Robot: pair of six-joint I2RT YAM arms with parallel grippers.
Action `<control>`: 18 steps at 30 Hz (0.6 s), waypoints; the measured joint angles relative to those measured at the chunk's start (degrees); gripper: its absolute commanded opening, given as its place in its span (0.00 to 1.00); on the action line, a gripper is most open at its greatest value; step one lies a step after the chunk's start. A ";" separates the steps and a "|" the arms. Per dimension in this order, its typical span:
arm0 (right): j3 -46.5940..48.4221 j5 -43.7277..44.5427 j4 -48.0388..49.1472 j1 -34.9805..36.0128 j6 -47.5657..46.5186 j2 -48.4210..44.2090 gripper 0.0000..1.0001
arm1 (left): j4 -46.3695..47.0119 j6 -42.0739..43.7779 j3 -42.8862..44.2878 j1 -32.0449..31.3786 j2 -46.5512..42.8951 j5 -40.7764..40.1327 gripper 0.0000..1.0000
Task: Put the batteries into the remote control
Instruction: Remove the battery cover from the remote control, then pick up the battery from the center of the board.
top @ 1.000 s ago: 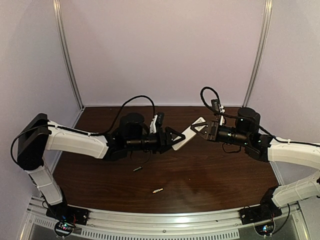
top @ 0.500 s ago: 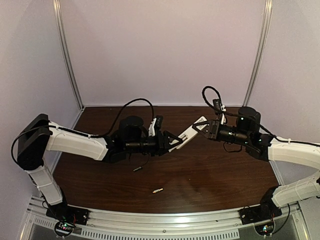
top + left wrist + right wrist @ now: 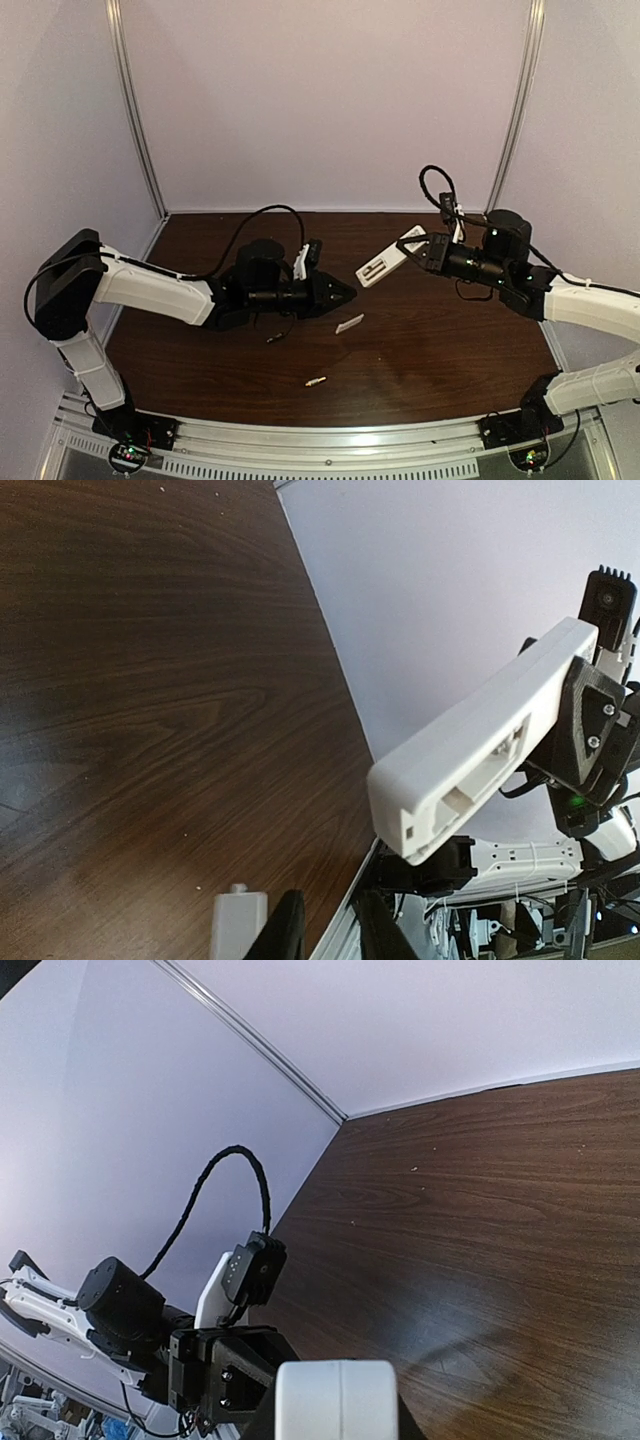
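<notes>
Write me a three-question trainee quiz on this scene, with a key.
1. True or false: the remote control lies on the table.
2. The white cover piece is: A) on the remote control, B) on the table, C) in mid-air.
3. How many batteries lie loose on the table?
Key: 1 false, the right claw holds it aloft; 2 C; 3 two: dark battery, pale battery.

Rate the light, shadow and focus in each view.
Top view: soft even light, the dark battery and pale battery mere specks. Left wrist view: remote and table crisp, a dim shadow patch at left. Right wrist view: the remote's near end blurs at the bottom edge.
</notes>
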 measured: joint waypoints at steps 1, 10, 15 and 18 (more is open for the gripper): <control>0.00 0.28 -0.48 -0.28 -0.24 -0.22 0.00 | 0.00 0.09 -0.02 0.09 0.00 0.00 0.17; -0.02 2.34 -6.62 -7.30 -2.40 -3.61 0.00 | -3.87 4.09 -1.81 2.80 -0.79 -0.39 0.12; -0.42 0.35 -7.41 -9.64 -2.69 -5.11 0.00 | -15.52 13.42 -0.48 3.91 -1.33 -4.35 0.23; -1.42 -1.97 -7.30 -9.70 -2.69 -5.73 0.00 | -22.95 19.63 0.02 3.91 -2.95 -6.82 0.32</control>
